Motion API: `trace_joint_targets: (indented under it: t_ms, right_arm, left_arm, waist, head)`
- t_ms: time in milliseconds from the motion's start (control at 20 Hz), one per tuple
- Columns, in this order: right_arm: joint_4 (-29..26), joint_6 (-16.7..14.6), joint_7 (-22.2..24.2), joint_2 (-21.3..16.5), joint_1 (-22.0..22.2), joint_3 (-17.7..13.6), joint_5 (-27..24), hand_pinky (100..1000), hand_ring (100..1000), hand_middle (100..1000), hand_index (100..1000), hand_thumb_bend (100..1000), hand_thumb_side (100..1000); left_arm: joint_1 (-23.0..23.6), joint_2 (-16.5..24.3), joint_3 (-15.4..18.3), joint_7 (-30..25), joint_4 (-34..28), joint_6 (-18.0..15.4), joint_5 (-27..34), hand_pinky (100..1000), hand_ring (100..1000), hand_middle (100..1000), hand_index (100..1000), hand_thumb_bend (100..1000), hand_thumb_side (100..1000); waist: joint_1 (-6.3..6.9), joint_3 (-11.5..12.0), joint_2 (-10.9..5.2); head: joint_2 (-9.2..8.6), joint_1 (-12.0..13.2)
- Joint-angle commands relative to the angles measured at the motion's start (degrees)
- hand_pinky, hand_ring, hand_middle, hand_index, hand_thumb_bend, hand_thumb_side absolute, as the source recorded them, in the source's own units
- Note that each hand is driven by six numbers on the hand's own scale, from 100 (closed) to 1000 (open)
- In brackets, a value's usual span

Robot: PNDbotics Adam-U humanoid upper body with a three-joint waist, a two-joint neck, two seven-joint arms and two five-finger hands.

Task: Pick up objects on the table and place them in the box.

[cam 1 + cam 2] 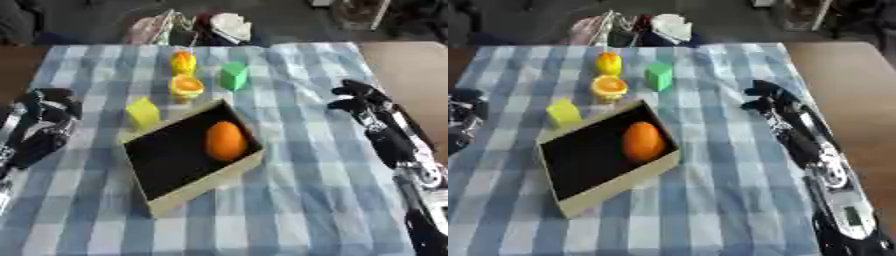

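A table covered with a blue and white checked cloth (297, 165) fills most of both views, and behind its far edge there is a dark floor with some pale and pink things that I cannot make out.

The landmark is the box (206, 185), a shallow cardboard one with a black inside, standing turned at an angle near the middle of the cloth. Inside the box, close to its right wall, lies an orange egg-shaped object (226, 141). Just beside the far-left wall of the box, outside it, stands a yellow block (143, 112). Just beyond the far corner of the box sits a round orange and yellow object (185, 86) that looks like half of an orange. Farther behind the box, in the same line, stands a small yellow and orange object (183, 62), upright. To the right of these two, also behind the box, is a green block (233, 75).

The left hand (48, 107) shows to the left of the box, near the edge of the view, with its fingers curled and nothing in them. The right hand (360, 97) is to the right of the box and well apart from it, above the cloth; its fingers look bent and it holds no object.
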Motion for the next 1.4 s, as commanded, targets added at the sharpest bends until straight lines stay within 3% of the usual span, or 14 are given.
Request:
trace_joint_targets:
  t_ms: [50, 350, 700, 950, 1050, 1400]
  right_arm:
    - [-0.75, -0.13, 0.53, -0.44, -0.5, -0.06, -0.29, 912, 733, 785, 882, 100, 591]
    - [-0.63, -0.14, 1.31, -0.61, -0.49, 0.21, -0.28, 912, 733, 785, 877, 100, 593]
    - [-0.41, -0.05, 2.17, -0.69, -0.47, 0.72, -0.45, 912, 733, 785, 875, 100, 596]
    - [-0.13, 0.07, 2.58, -0.69, -0.56, 1.08, -0.72, 912, 734, 786, 874, 100, 602]
    - [0.09, 0.17, 2.65, -0.7, -0.47, 1.14, -0.99, 912, 733, 786, 873, 100, 609]
    - [0.47, 0.34, 3.04, -0.83, -0.54, 1.38, -1.63, 912, 734, 786, 873, 100, 611]
  left_arm:
    - [-1.41, 4.92, -0.91, -2.19, -2.0, 0.33, -1.61, 697, 624, 671, 795, 288, 545]
    - [-4.56, 13.95, -4.55, -10.23, -2.97, 1.08, -5.88, 711, 662, 700, 812, 391, 509]
    - [-13.67, 22.33, -10.72, -20.53, 2.44, 0.82, -10.7, 714, 675, 705, 807, 480, 424]
    - [-21.93, 21.16, -14.86, -27.79, 11.46, -1.64, -11.54, 716, 668, 697, 807, 490, 417]
    - [-25.2, 19.78, -16.11, -30.83, 15.39, -3.5, -14.24, 716, 670, 699, 806, 532, 410]
    - [-31.82, 14.24, -16.64, -35.56, 26.64, -8.38, -22.42, 712, 668, 687, 804, 580, 437]
  waist:
    - [-0.35, -0.22, -1.46]
    - [-0.1, -0.74, -1.53]
    - [0.13, -1.79, -1.59]
    - [0.17, -2.16, -1.58]
    - [0.22, -2.28, -1.61]
    - [0.34, -2.87, -1.73]
  head:
    - [0.25, 0.15]
    - [0.25, 0.41]
    - [0.25, 0.89]
    - [0.25, 1.01]
    - [0.25, 1.09]
    - [0.25, 1.27]
